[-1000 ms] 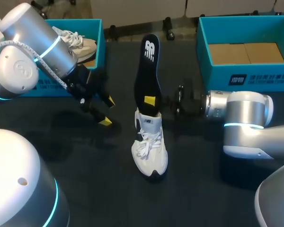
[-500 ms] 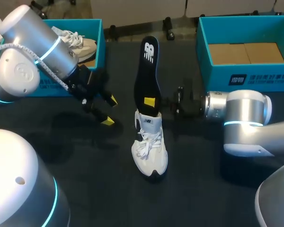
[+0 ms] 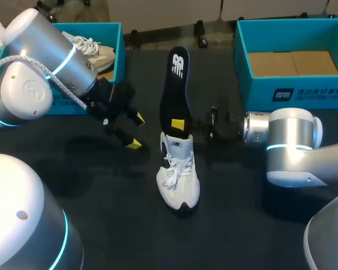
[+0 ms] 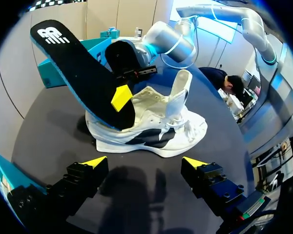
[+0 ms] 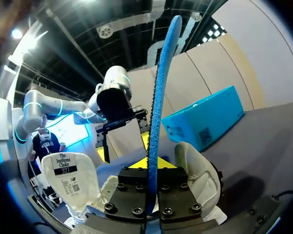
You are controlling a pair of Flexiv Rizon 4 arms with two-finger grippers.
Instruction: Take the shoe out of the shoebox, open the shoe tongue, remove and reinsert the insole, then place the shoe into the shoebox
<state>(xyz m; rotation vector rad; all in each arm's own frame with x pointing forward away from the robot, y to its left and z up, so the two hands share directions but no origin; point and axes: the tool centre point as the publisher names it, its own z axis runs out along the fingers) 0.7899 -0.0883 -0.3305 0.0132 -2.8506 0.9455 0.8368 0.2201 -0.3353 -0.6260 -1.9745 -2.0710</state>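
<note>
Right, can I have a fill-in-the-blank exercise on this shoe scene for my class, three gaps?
1. The right gripper is ____ on the black insole.
2. The left gripper is ____ and holds nothing.
3. The blue box nearer the left gripper holds another ____.
Missing words: shut; open; shoe.

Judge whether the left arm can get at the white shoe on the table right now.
Probably yes. The left gripper has its fingers open, facing the shoe with only bare table between; the right gripper holds the insole by its side edge.
</note>
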